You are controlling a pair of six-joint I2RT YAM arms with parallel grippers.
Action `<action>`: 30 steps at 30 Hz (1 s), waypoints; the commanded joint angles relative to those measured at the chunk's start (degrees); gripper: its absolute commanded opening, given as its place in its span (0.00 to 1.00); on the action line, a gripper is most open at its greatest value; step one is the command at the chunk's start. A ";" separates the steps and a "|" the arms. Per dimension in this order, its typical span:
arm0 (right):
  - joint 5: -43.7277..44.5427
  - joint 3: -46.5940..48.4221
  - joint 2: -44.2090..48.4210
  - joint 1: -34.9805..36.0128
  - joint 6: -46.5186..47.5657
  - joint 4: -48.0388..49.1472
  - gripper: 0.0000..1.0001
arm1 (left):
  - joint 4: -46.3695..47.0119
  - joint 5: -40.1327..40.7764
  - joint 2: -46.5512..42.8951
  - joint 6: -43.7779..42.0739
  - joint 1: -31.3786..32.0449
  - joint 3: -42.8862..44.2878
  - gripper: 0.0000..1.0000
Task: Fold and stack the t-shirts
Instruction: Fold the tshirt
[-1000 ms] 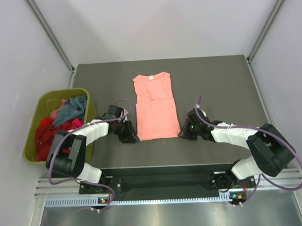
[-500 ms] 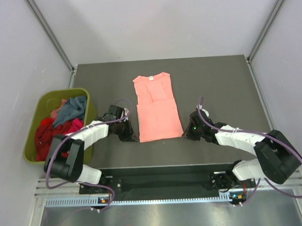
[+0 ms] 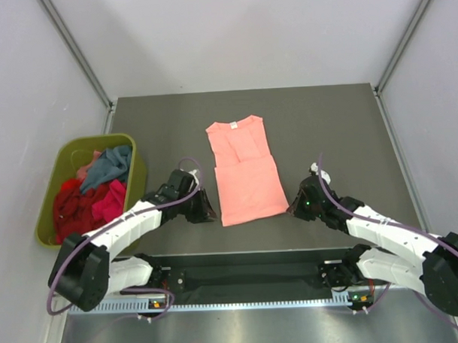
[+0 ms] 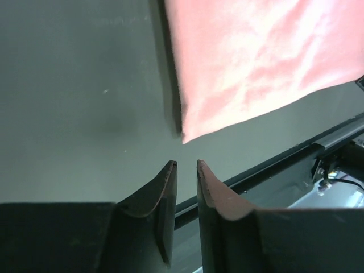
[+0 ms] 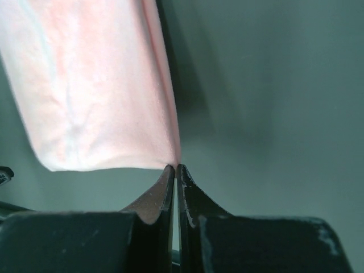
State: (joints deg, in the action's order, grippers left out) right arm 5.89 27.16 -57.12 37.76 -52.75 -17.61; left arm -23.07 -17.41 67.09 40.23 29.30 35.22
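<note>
A salmon-pink t-shirt (image 3: 248, 182), folded into a long strip, lies in the middle of the table with its collar at the far end. My left gripper (image 3: 210, 215) sits just off its near left corner. In the left wrist view the left gripper (image 4: 186, 165) is slightly open and empty, and the shirt (image 4: 256, 57) corner lies a little ahead of the tips. My right gripper (image 3: 293, 207) is at the near right corner. In the right wrist view the right gripper (image 5: 177, 166) is shut, pinching the very corner of the shirt (image 5: 85, 102).
An olive-green bin (image 3: 138, 156) stands off the table's left side. It holds a red shirt (image 3: 68, 211), a magenta shirt (image 3: 110, 202) and a teal-blue shirt (image 3: 108, 168). The dark table (image 3: 325, 130) ends in a metal rail (image 4: 284, 153) just behind my left fingers.
Both grippers have drawn back toward the near edge, and the shirt's near end has slid nearer and to the right. The left jaws closed, then parted, and now hold nothing.
</note>
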 commanded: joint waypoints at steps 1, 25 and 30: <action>0.61 -1.31 -1.32 1.26 -0.95 -0.94 0.00 | 12.42 -6.05 2.77 5.38 1.19 -3.75 0.28; 1.40 -6.06 -0.62 3.20 -2.53 1.96 0.00 | 10.59 0.10 11.40 7.85 6.91 -3.41 0.34; 1.58 -6.50 -0.45 3.20 -2.62 1.87 0.00 | 11.47 0.01 11.39 8.02 7.09 -3.32 0.36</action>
State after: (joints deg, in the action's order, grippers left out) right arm 6.24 21.37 -58.50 40.03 -55.16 -16.69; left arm -11.51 -18.39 78.39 48.34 35.97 31.42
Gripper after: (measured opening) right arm 0.009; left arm 0.359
